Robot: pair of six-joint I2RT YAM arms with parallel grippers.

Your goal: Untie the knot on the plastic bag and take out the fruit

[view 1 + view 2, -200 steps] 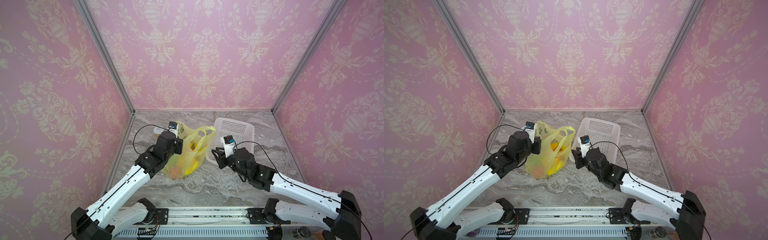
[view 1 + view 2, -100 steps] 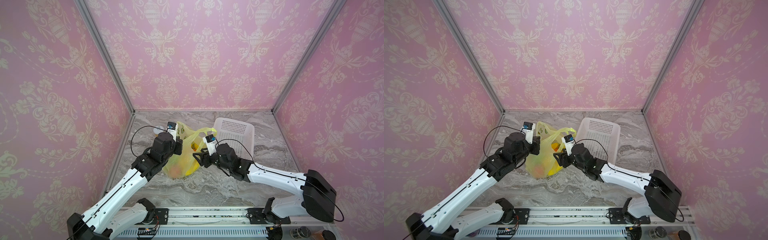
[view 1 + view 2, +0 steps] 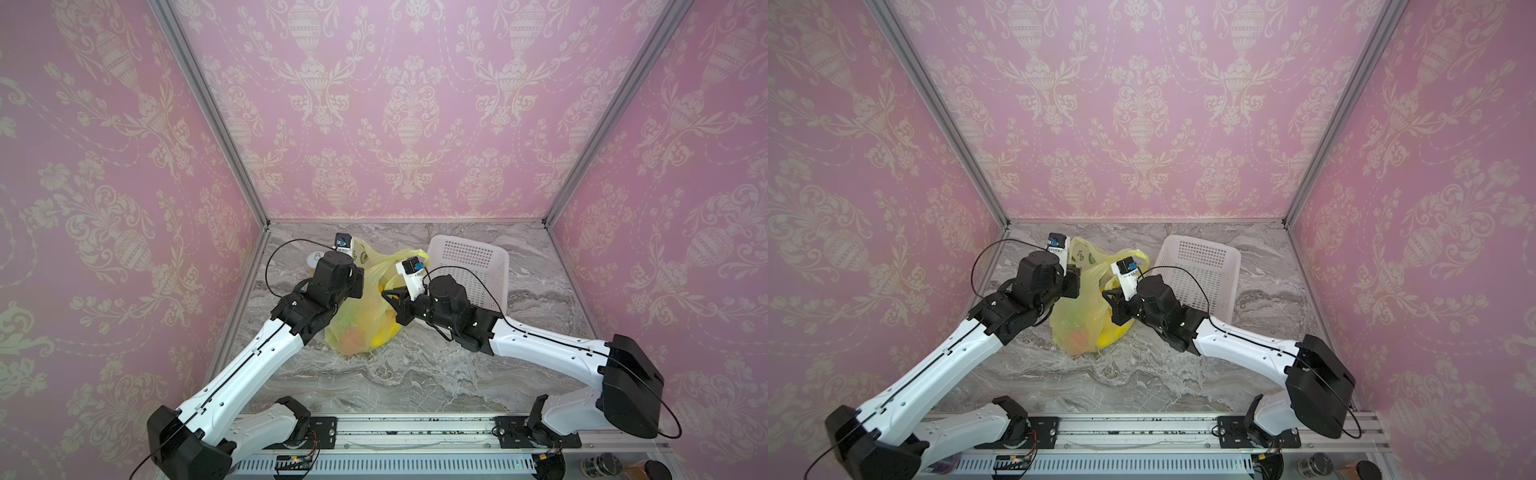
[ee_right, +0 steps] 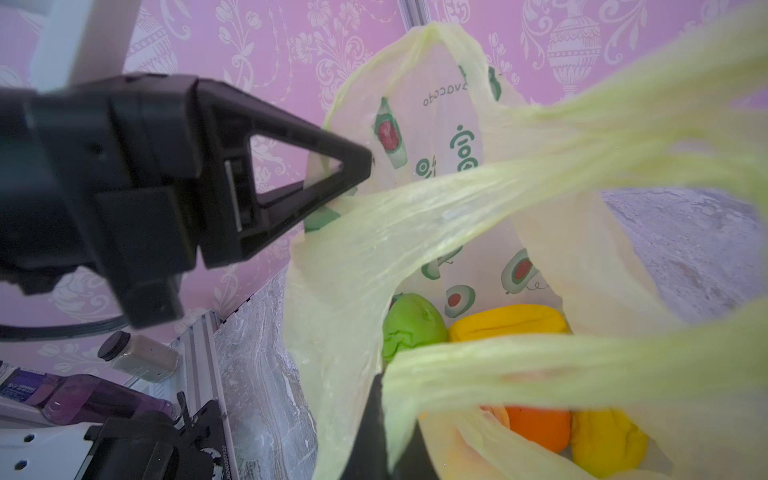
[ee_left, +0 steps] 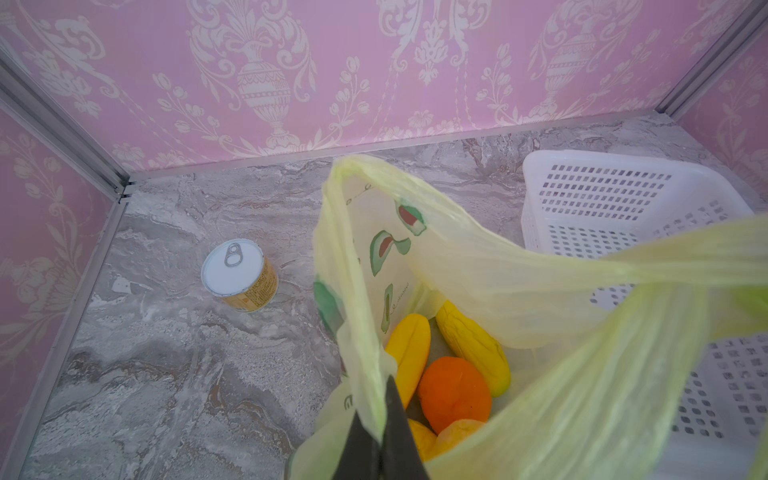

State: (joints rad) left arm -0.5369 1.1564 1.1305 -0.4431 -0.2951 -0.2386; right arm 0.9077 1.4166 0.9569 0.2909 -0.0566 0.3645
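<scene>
Our left gripper (image 5: pixel 376 430) is clenched on the near rim of the plastic bag (image 5: pixel 498 270), with a thin fold of the yellow-green film pinched between its two dark fingers. The right wrist view shows this gripper from the side, its tip biting the rim where a loop handle begins. Our right gripper (image 4: pixel 386 432) is likewise closed, grasping a bunched strand of the bag's handle that runs out sideways from between its fingers.

In both top views the two grippers face each other across the top of the bag, the left one (image 3: pixel 362 277) on its left side and the right one (image 3: pixel 388 293) on its right. Between them the mouth stands open. The handles stretch away as separate gathered strands, and we see small avocado prints on the inner wall.

The fruit (image 5: pixel 453 390) lies at the bottom of the bag. From the left wrist we see a round orange fruit touching a long yellow fruit (image 5: pixel 473 345) and a second yellow one beside it. From the right wrist a green fruit (image 4: pixel 409 324) shows next to a yellow one, with the orange one lower down.

The bag sits on the grey marbled table (image 3: pixel 415 365), left of the middle and towards the back. A white perforated basket (image 3: pixel 469 241) stands just beside it on the right. A small can (image 5: pixel 237 274) with a white pull-ring lid stands apart from the bag, near the left wall. Pink patterned walls (image 3: pixel 395 104) close in the table on three sides.
</scene>
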